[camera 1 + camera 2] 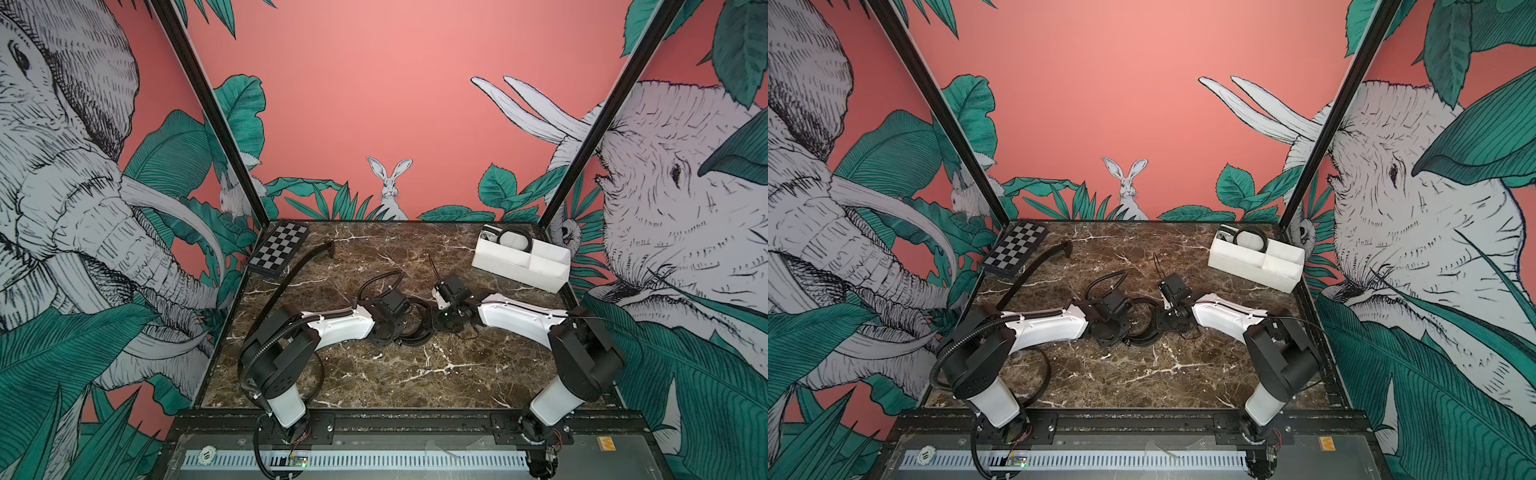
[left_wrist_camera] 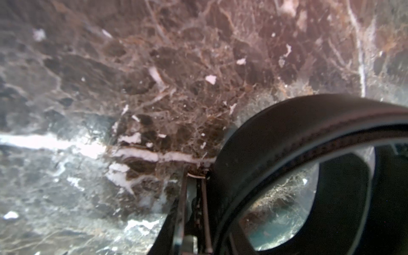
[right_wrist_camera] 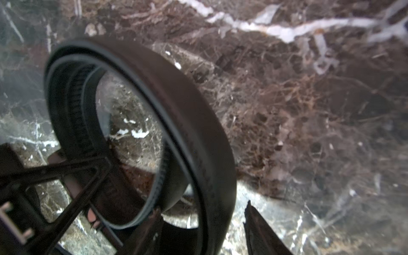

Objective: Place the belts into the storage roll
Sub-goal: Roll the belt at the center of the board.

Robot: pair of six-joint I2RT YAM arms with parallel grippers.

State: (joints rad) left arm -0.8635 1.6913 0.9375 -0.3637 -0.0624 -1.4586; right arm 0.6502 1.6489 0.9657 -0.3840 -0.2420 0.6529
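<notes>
A black belt wound into a coil stands on edge on the marble table, between my two grippers at mid-table. My left gripper is shut on a strip of this belt, beside the coil. My right gripper is open, and its fingers straddle the coil's outer wall. A second belt lies stretched out at the back left. A third, coiled belt sits in a far compartment of the white storage roll at the back right.
A checkerboard lies at the back left corner. A looped black cable rises behind the left wrist. The booth's walls and black posts close in the table on three sides.
</notes>
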